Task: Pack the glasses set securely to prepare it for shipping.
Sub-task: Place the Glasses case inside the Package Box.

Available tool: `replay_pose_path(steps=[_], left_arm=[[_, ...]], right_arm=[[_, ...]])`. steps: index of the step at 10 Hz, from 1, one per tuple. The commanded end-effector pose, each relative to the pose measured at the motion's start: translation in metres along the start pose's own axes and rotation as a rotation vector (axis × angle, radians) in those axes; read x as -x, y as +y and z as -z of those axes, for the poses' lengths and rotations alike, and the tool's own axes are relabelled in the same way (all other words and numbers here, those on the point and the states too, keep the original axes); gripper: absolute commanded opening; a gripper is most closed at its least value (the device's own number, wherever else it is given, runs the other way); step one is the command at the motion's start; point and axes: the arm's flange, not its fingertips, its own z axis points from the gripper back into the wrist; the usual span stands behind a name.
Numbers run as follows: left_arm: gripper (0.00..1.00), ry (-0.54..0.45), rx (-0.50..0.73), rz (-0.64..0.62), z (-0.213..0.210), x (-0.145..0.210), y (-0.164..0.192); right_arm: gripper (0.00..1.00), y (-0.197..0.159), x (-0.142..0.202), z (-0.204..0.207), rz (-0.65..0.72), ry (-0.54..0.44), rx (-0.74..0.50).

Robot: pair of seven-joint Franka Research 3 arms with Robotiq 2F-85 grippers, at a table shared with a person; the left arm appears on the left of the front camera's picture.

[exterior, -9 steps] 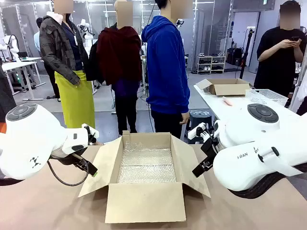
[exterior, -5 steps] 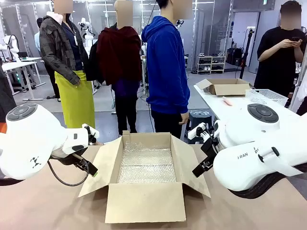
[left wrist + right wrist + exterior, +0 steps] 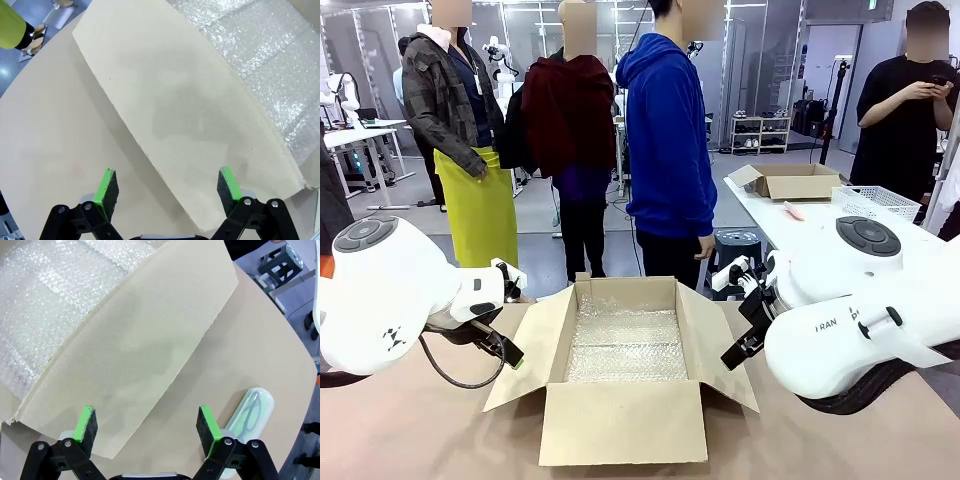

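Spanning the foreground, the tan table [image 3: 410,440] carries an open cardboard box [image 3: 620,425] at its middle, all four flaps folded outward. A sheet of bubble wrap [image 3: 623,345] lines the floor of the box. The white left arm [image 3: 380,290] sits at the box's left side and the white right arm [image 3: 860,320] at its right, each just outside a side flap. A person in a blue hoodie [image 3: 665,130] stands at the far side of the table, behind the box.

In the left wrist view, the left flap [image 3: 190,115] slants across the picture with bubble wrap beyond it. The left gripper [image 3: 167,187] hangs over that flap's outer edge, its green pads spread wide and nothing between them.

In the right wrist view, the right flap [image 3: 150,355] fills the middle. The right gripper [image 3: 147,427] is likewise spread wide and empty, poised above the flap's lower edge and the bare table.

The pale mint-green case [image 3: 260,407] lies flat on the table outside the box, near the right flap but apart from it. Its long axis runs on a slant from lower left to upper right in that picture, roughly along the flap's free edge. Its rounded upper end points away toward the table's rim, while its lower end is hidden behind one of the gripper's fingers [image 3: 207,427]. A thin looped shape shows on its top.
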Motion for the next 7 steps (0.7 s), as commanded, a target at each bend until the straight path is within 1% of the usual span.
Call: replay_pose_path(steps=[1, 2, 3, 4, 5, 6, 7], left_arm=[[1.00, -0.009, 0.063, -0.030, -0.026, -0.016, 0.002], [1.00, 0.039, 0.127, -0.002, -0.049, -0.020, 0.007], [1.00, 0.058, 0.177, 0.024, -0.070, -0.023, 0.014], [1.00, 0.033, 0.206, 0.054, -0.090, -0.024, 0.021], [1.00, 0.020, 0.233, 0.082, -0.105, -0.024, 0.027], [1.00, 0.008, 0.259, 0.135, -0.119, -0.024, 0.035], [1.00, -0.020, 0.316, 0.153, -0.135, -0.022, 0.043]], right_arm=[[1.00, -0.012, -0.006, -0.025, 0.059, 0.039, 0.048], [1.00, -0.023, -0.009, -0.043, 0.113, 0.058, 0.054], [1.00, -0.036, -0.009, -0.053, 0.158, 0.074, 0.038], [1.00, -0.049, -0.008, -0.058, 0.201, 0.121, 0.051], [1.00, -0.062, -0.010, -0.060, 0.255, 0.140, 0.037], [1.00, -0.082, -0.013, -0.057, 0.335, 0.180, 0.018], [1.00, -0.103, -0.011, -0.049, 0.402, 0.227, 0.017]])
